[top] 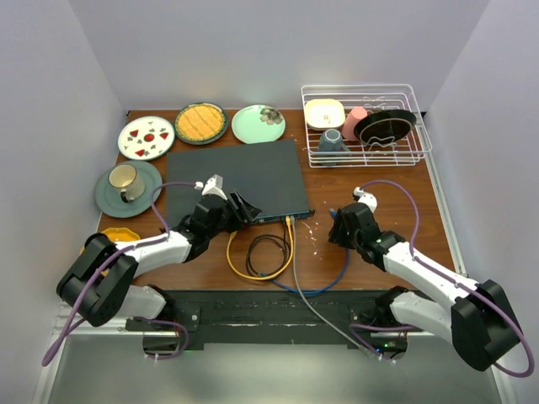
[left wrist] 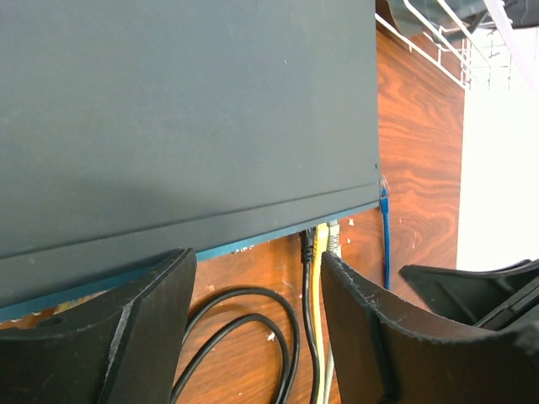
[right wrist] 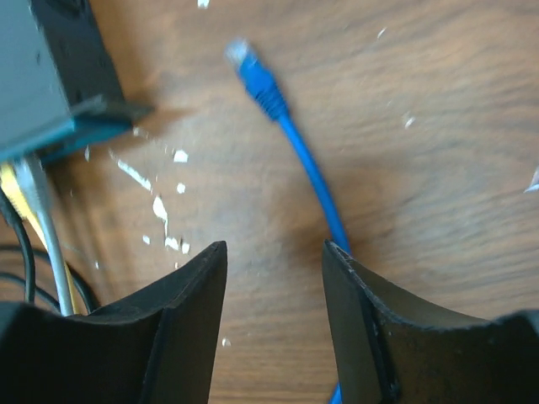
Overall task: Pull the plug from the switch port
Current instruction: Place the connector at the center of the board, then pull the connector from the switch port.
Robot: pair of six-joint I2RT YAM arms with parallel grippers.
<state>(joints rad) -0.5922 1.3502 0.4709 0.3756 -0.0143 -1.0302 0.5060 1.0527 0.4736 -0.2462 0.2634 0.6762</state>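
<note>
The switch (top: 232, 175) is a flat dark-grey box with a blue front edge (left wrist: 253, 242). Yellow (left wrist: 318, 252), black (left wrist: 307, 248) and grey cables sit plugged side by side in that edge near its right end. A blue plug (right wrist: 253, 74) lies loose on the wood just right of the switch's corner (right wrist: 50, 101); it also shows in the left wrist view (left wrist: 384, 200). My left gripper (left wrist: 257, 273) is open and empty, low over the switch's front edge (top: 248, 210). My right gripper (right wrist: 274, 252) is open and empty, with the blue cable (right wrist: 316, 181) running by its right finger.
Three plates (top: 200, 123) and a cup on a saucer (top: 126, 183) stand behind and left of the switch. A wire dish rack (top: 364, 126) with bowls and cups is at the back right. Cable loops (top: 261, 257) lie in front of the switch. White crumbs (right wrist: 164, 210) dot the wood.
</note>
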